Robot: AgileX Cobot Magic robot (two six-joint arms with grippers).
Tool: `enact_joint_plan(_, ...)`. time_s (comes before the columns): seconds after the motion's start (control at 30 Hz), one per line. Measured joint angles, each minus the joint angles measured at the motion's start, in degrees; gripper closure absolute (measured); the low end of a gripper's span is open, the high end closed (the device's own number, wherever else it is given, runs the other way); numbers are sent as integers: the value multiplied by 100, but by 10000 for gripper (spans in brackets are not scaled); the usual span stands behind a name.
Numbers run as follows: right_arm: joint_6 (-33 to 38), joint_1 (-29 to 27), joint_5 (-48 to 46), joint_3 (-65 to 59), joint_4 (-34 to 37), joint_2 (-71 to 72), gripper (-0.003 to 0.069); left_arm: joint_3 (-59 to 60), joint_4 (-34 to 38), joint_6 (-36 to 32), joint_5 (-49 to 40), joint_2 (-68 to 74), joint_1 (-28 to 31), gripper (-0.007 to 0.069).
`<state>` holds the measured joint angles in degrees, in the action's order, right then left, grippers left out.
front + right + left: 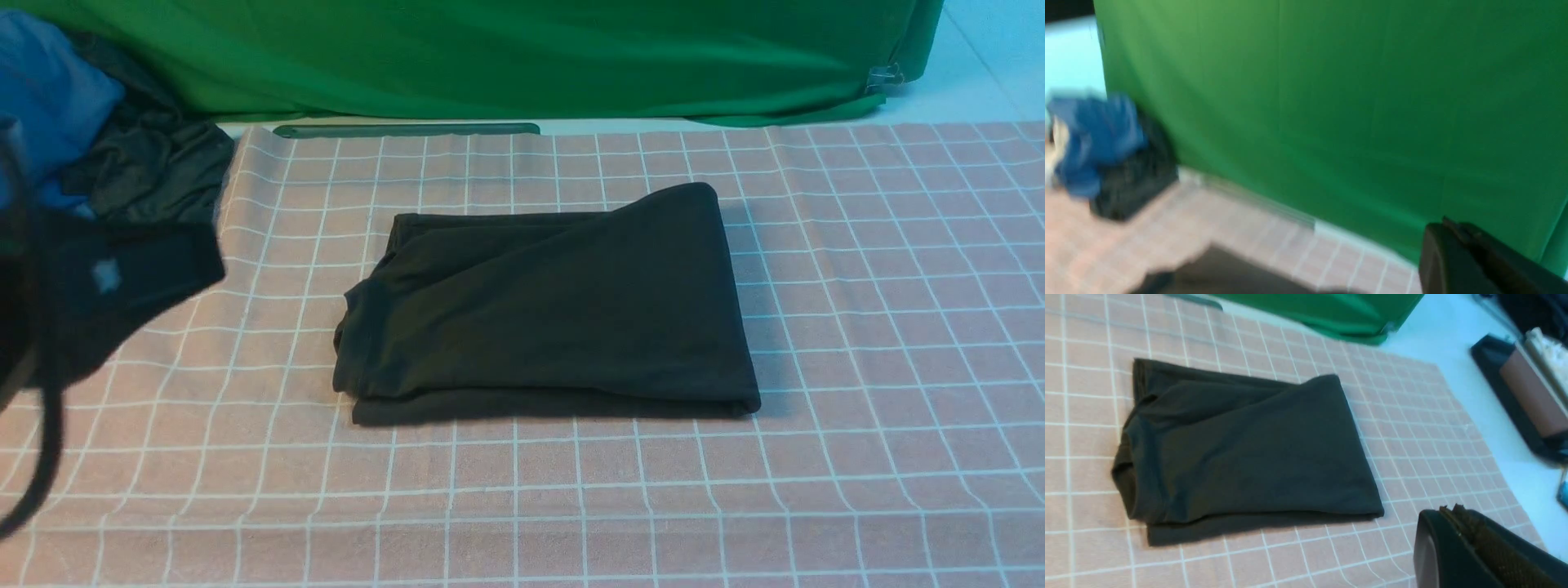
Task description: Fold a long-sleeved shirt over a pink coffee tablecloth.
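The long-sleeved shirt [555, 310] lies folded into a black rectangle in the middle of the pink coffee tablecloth [857, 327]; its print is hidden. It also shows in the left wrist view, shirt [1249, 449] on tablecloth [1412, 428]. My left gripper [211, 269] hovers blurred at the left, apart from the shirt, and its jaws are shut on nothing [1447, 510]. The right arm is outside the front view. In its wrist view my right gripper [1449, 225] is shut and empty, raised, with a corner of the shirt [1229, 273] and the tablecloth [1331, 261] below.
A green backdrop cloth [490, 57] hangs along the far edge. A blue garment [49, 90] and a dark grey garment [155, 163] are piled at the back left. A thin dark strip [408, 129] lies at the cloth's far edge. A black tray with a brown object [1527, 392] sits beyond the cloth's right side.
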<state>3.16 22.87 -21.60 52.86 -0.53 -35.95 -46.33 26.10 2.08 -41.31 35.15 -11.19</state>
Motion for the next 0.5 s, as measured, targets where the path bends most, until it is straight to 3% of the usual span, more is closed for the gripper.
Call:
enact_joint_plan(0.27, -44, -11, 1714, -2044, -31, 2070, 622, 1398, -425, 611, 577, -1934, 38, 610)
enact_joint_plan(0.5, -55, -11, 2280, -2453, -32, 2590, 610, 1914, -446, 659, 1357, -2275, 38, 610)
